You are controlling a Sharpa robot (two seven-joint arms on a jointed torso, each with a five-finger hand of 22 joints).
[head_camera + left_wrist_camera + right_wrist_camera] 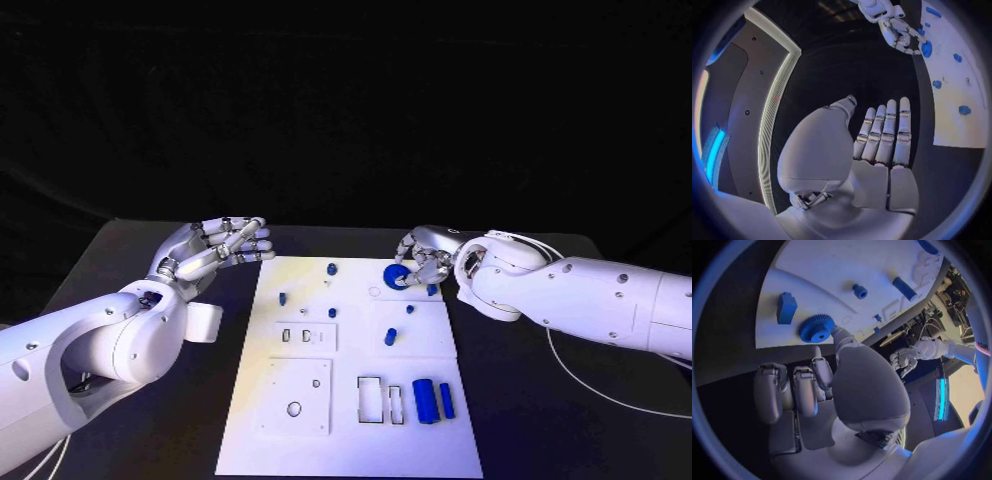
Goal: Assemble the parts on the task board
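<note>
The white task board (pixel 353 430) lies mid-table. A blue gear (pixel 394 277) lies near its far right corner. My right hand (pixel 428 256) hovers over that corner with fingers curled in, and its thumb tip touches the gear's (pixel 817 328) rim. My left hand (pixel 224 245) hangs open beside the board's far left corner, fingers straight and together (pixel 884 132), holding nothing. A blue cylinder (pixel 424 400) and a blue bar (pixel 447 400) lie at the board's near right. Small blue parts (pixel 389 337) are scattered across the middle.
A blue block (pixel 786 307), a small peg (pixel 859 291) and another cylinder (pixel 904 287) sit on the board on the near side of the gear. Rectangular cutouts (pixel 372 397) open beside the near cylinder. A white cable (pixel 606 392) trails on the black table at the right.
</note>
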